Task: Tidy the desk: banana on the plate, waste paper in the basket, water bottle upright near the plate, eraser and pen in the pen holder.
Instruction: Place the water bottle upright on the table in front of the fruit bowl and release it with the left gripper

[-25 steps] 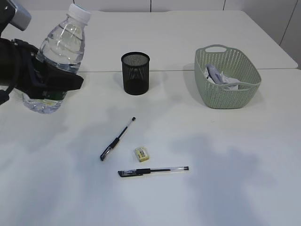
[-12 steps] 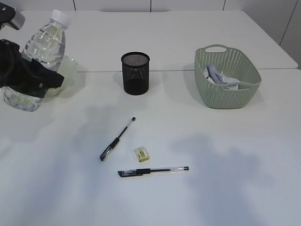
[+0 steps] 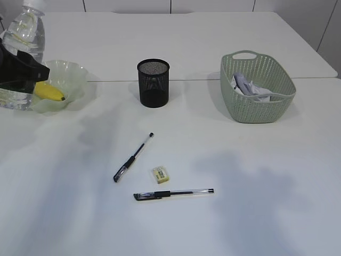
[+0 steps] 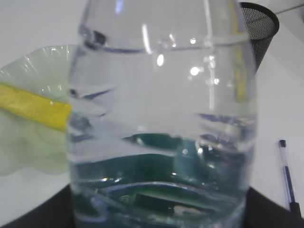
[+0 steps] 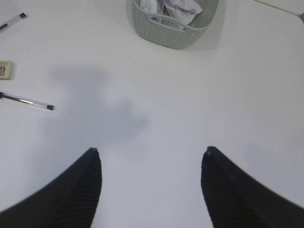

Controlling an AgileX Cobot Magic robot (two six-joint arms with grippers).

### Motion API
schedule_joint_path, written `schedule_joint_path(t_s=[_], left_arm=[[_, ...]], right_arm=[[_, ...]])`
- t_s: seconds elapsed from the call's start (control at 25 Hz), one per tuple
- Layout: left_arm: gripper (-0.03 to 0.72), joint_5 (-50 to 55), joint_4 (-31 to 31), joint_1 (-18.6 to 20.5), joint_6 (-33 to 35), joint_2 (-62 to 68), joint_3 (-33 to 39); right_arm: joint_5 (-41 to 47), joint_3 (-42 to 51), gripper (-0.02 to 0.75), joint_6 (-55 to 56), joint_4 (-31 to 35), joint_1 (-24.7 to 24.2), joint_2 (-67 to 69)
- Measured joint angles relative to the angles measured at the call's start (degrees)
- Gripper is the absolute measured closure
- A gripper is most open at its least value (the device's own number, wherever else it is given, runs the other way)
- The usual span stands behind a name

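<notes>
At the far left, my left gripper (image 3: 25, 69) is shut on the clear water bottle (image 3: 23, 31), which leans and hangs just left of the pale-green plate (image 3: 74, 72). The banana (image 3: 49, 92) lies on that plate. In the left wrist view the bottle (image 4: 161, 118) fills the frame, with the banana (image 4: 33, 107) behind it. The black pen holder (image 3: 154, 82) stands mid-desk. Two pens (image 3: 133, 157) (image 3: 173, 193) and the eraser (image 3: 161, 174) lie in front of it. Waste paper (image 3: 249, 87) sits in the basket (image 3: 257, 101). My right gripper (image 5: 151, 154) hangs open over bare desk.
The right wrist view shows the basket (image 5: 173, 35) ahead, and a pen (image 5: 26, 100) and the eraser (image 5: 4, 69) at the left edge. A seam crosses the white desk (image 3: 256, 176) behind the pen holder. The desk's back right corner lies beyond the basket.
My left arm carried the bottle leftward to the frame's edge, uncovering the plate and banana. Pens, eraser, holder and basket have not moved.
</notes>
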Motion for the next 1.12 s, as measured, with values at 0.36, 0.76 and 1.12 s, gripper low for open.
schedule_joint_path(t_s=[0.36, 0.76, 1.12], left_arm=[[0.312, -3.7, 3.9, -1.7, -3.0, 0.0, -0.1], [0.312, -19.1, 25.8, -9.1, -31.2, 0.0, 2.2], [0.312, -23.9, 33.6, -12.1, -41.7, 0.4, 2.2]], right_arm=[[0.0, 0.0, 0.247, -0.8, 0.0, 0.0, 0.0], [0.5, 0.0, 0.247, -1.3, 0.0, 0.0, 0.0], [0.5, 0.0, 0.247, -1.8, 0.0, 0.0, 0.0]])
